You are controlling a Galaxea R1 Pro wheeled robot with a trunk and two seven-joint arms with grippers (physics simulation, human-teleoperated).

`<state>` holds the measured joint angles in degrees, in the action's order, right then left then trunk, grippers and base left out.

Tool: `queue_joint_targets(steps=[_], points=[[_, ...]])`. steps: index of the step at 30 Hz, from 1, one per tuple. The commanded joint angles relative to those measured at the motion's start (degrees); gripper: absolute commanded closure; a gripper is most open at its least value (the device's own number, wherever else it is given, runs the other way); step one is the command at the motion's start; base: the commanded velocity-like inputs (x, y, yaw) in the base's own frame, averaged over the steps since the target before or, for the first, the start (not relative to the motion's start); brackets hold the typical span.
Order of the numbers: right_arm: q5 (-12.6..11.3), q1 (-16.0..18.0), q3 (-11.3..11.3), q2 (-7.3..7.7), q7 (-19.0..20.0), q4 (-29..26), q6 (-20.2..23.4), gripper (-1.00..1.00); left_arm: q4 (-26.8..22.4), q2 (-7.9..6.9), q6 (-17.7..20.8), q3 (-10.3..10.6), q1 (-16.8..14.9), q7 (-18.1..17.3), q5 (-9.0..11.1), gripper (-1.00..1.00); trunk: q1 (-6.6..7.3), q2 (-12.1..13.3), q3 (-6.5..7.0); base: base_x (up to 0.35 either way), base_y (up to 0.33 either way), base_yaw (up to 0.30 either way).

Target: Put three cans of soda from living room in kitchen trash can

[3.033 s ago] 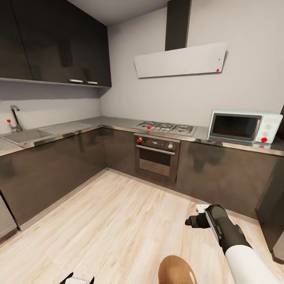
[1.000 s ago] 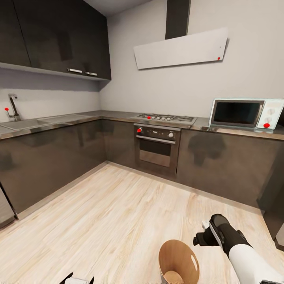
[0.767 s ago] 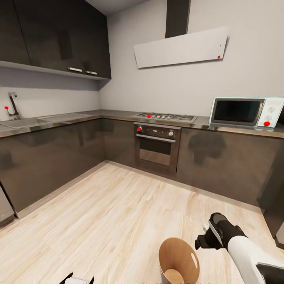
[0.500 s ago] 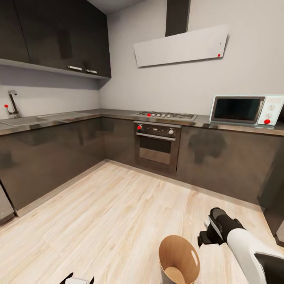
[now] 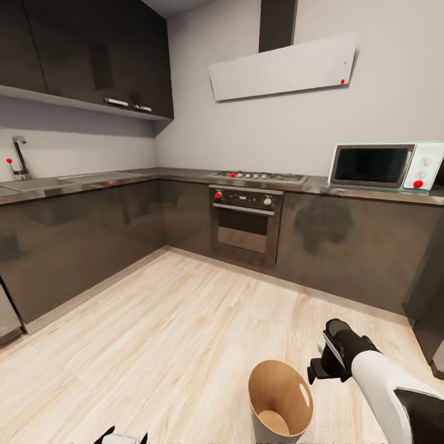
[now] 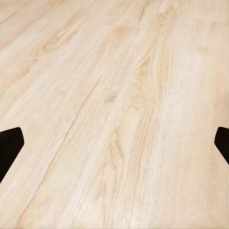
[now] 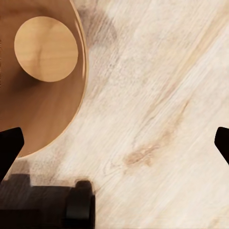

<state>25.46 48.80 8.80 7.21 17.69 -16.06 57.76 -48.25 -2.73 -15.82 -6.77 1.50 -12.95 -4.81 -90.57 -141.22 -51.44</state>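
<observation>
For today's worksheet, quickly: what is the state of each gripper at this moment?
Left gripper: open, holding nothing, above bare wood floor.
Right gripper: open, holding nothing, beside the trash can.

Floor: pale matt wood grain. Cabinets: glossy dark grey. Worktop: shiny steel. Tash can interior below my arm: smooth tan wood.

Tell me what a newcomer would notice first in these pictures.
The tash can stands on the pale wood floor at the bottom of the head view, its wood-coloured inside bare. The right gripper hangs just beside its rim, fingertips wide apart. Behind, the oven and microwave line the dark cabinets.
</observation>
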Motion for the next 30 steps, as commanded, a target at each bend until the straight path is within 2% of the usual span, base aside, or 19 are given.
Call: queue_joint_targets(steps=[1,5,10,16,28,30], points=[[0.0,0.0,0.0,-0.04,0.0,0.0,0.0,-1.00,0.0,0.00,0.0,0.0,0.0,0.0,0.0,-1.00,-0.23,-0.4,-0.18,0.000,0.000,0.000],[0.0,0.1,0.0,-0.68,0.0,-0.4,0.0,-1.00,0.0,0.01,0.0,0.0,0.0,0.0,0.0,-1.00,-1.10,-2.0,-0.90,0.000,0.000,0.000],[0.1,0.2,-0.1,-1.45,-0.5,-0.6,0.1,-1.00,0.0,0.01,0.0,0.0,0.0,0.0,0.0,-1.00,-1.18,-2.1,-1.57,0.000,0.000,0.000],[0.1,0.2,-0.1,-1.34,-0.7,-0.6,0.1,-1.00,0.0,0.01,0.0,-0.1,0.0,0.0,0.0,-1.00,-1.18,-2.1,-1.57,0.012,0.000,0.000],[0.3,0.3,-0.1,-0.69,-0.8,-0.4,-0.3,-1.00,-0.2,-0.01,1.9,-0.2,0.1,-0.1,0.6,-1.00,-1.18,-2.1,-1.57,0.119,0.000,0.000],[0.3,0.3,-0.1,-0.69,-0.8,-0.4,-0.3,-1.00,-0.2,0.00,2.0,-0.1,0.1,-0.1,0.5,-1.00,-1.23,-2.1,-2.01,0.007,0.000,0.000]])
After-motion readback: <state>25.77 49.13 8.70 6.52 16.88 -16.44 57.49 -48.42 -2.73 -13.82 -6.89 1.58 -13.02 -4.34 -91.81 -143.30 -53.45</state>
